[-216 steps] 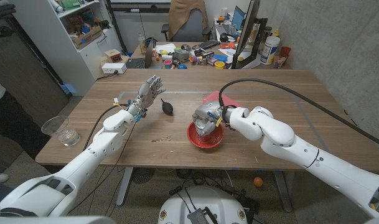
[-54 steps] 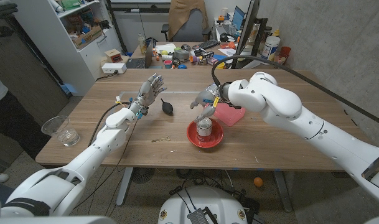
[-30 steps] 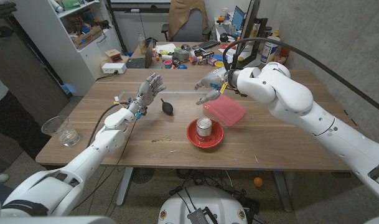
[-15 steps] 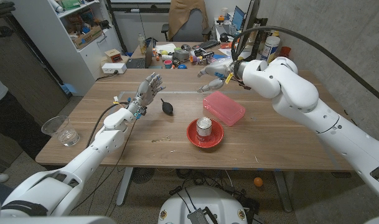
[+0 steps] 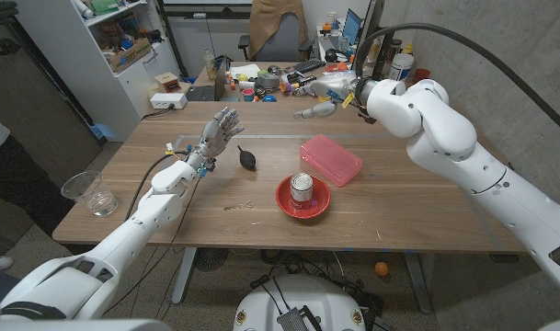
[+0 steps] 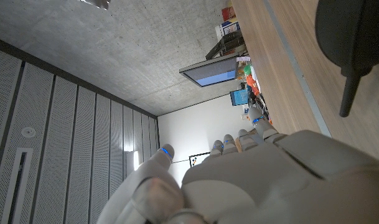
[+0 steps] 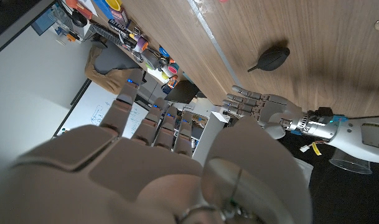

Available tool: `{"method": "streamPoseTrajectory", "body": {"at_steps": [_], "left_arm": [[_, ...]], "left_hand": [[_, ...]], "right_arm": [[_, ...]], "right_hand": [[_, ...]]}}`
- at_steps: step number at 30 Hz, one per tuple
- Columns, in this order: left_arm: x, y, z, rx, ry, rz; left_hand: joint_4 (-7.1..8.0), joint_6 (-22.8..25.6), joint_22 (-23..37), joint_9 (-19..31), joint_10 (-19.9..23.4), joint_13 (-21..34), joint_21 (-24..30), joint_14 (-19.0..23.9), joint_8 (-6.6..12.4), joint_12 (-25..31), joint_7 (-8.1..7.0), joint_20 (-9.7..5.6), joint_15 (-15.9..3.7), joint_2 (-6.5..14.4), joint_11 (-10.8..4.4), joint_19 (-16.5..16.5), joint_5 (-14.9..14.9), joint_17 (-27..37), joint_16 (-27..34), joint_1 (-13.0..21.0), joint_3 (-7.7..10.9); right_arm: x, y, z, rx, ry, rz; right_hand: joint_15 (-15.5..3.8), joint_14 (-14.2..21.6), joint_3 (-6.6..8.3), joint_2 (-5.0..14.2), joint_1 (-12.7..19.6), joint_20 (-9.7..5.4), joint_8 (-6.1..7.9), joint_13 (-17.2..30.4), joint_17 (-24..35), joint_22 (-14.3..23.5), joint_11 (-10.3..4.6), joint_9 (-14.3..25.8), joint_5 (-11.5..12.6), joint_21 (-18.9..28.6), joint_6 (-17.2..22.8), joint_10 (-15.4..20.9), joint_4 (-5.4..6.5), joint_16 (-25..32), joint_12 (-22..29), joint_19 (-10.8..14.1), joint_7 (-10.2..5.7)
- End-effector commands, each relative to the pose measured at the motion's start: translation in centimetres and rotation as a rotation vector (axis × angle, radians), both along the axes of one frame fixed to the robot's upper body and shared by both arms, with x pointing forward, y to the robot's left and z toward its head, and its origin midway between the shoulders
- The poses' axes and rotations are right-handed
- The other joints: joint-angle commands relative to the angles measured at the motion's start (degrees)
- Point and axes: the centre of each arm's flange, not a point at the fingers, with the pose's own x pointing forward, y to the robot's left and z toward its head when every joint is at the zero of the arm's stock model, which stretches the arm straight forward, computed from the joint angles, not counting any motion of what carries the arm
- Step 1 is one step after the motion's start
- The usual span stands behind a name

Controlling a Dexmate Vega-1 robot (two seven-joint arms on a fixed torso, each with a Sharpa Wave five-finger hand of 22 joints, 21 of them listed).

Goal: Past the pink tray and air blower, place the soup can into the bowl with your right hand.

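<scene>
Head view, soup can: a silver metal soup can point(image 5: 302, 188) stands upright inside a round red bowl point(image 5: 286, 203) on the wooden worktop point(image 5: 399, 211), nearer the robot than the right hand; the placing looks done.
Head view, right hand: the right hand point(image 5: 318, 108) is raised above the worktop's far edge, well apart from the bowl, fingers spread and holding nothing, probably lifted out of the way.
Head view, pink tray: a flat pink plastic tray point(image 5: 331, 159) lies between the right hand and the bowl.
Head view, left hand: the left hand point(image 5: 221, 134) stands upright, fingers apart and empty, likely just waiting; a small black rubber air blower point(image 5: 245, 157) lies just beside it.
Left wrist view: the palm side of the left hand point(image 6: 251, 180), fingers extended, the black blower point(image 6: 354, 37) off to the side.
Right wrist view: the right hand's point(image 7: 158, 168) fingers reach out, gripping nothing; past them the blower point(image 7: 270, 58) and the open left hand point(image 7: 257, 109).
</scene>
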Motion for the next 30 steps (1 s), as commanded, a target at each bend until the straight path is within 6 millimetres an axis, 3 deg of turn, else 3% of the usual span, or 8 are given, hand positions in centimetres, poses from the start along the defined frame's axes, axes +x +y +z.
{"method": "streamPoseTrajectory", "body": {"at_steps": [1,11,20,30], "left_arm": [[-0.7,0.7,0.0,0.007,-0.014,-0.008],[-1.6,1.8,0.1,0.016,-0.042,-0.029],[-2.5,2.5,-0.2,0.045,-0.045,-0.039],[-3.4,3.0,-0.8,0.038,-0.065,-0.047]], "left_hand": [[-0.06,-2.45,0.22,0.14,-4.23,0.3,-0.27,-2.96,-0.05,-0.05,-0.22,0.69,0.04,3.96,0.19,-4.31,0.15,0.16,-0.13,0.08,-0.13],[-0.03,-2.4,0.23,0.14,-4.18,0.3,-0.3,-2.91,-0.04,-0.05,-0.19,0.71,-0.01,4.1,0.12,-4.24,0.18,0.15,-0.12,0.1,-0.1],[-0.01,-2.33,0.23,0.14,-4.14,0.3,-0.33,-2.88,-0.02,-0.04,-0.26,0.73,-0.02,4.18,0.14,-4.2,0.2,0.15,-0.12,0.11,-0.07],[0.0,-2.38,0.24,0.14,-4.15,0.3,-0.38,-2.89,-0.04,-0.06,-0.22,0.76,0.01,4.21,0.16,-4.19,0.22,0.15,-0.14,0.11,-0.07]], "right_arm": [[0.4,-1.2,1.0,0.106,-0.054,0.015],[0.1,-1.6,0.5,0.185,-0.101,0.027],[-0.8,-2.1,-0.8,0.25,-0.109,0.024],[-2.1,-2.0,-1.5,0.257,-0.114,0.025]], "right_hand": [[0.32,-0.96,-0.44,0.06,-0.48,0.38,0.0,0.08,0.06,0.11,-0.03,0.17,0.38,-0.87,0.23,-0.17,0.19,-0.27,0.16,-1.36,-0.17],[0.18,-2.33,-0.61,0.3,-0.48,0.53,0.09,0.06,0.0,0.15,-0.32,0.14,0.45,-2.28,0.4,-0.17,0.02,-0.25,0.27,-3.14,-0.6],[0.27,-3.08,-0.92,0.29,-0.59,-0.24,0.45,0.03,-0.09,0.18,0.08,0.12,0.45,-3.51,1.44,0.7,-0.11,-0.12,0.66,-4.67,-0.94],[0.21,-2.1,-1.19,0.36,-0.74,-1.2,0.63,0.0,-0.17,0.19,0.07,0.09,0.44,-3.58,2.28,1.23,-0.19,0.42,0.86,-3.52,-1.01]]}}
